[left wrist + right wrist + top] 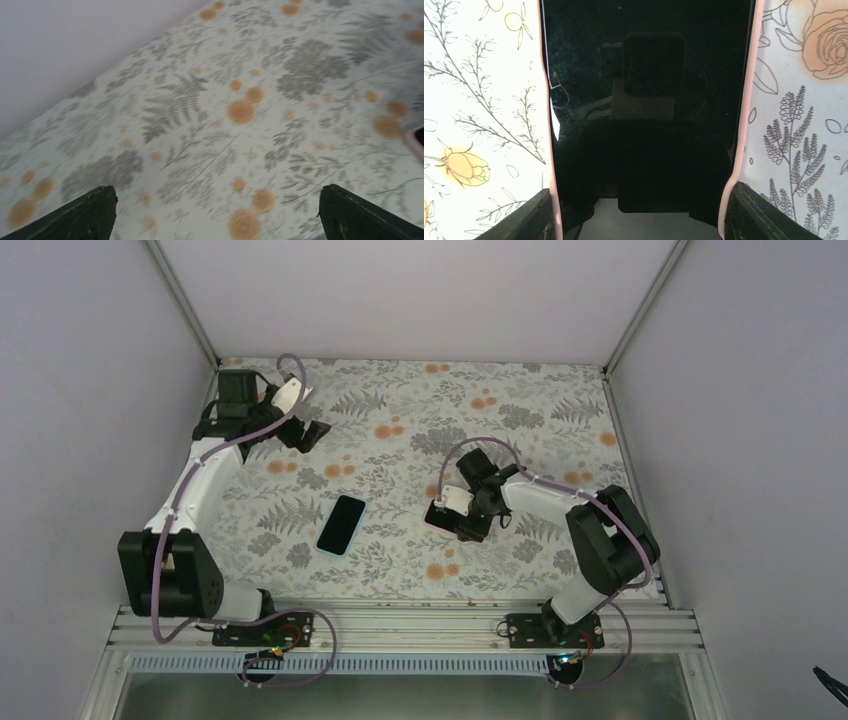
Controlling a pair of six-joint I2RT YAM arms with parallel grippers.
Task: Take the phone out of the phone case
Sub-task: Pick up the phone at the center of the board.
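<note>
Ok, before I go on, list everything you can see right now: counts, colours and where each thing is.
cased phone: one, glossy black screen with a pink rim, right of the table's centre, under the right arm's wrist.
second phone: one, dark with a teal edge, flat near the table's middle, apart from both arms.
table: one, pale cloth with grey ferns and orange flowers.
walls: pale, plain, on three sides.
left pincer: one, black, open and empty, far-left corner.
right pincer: one, black, fingers flanking the cased phone's long edges; grip unclear.
</note>
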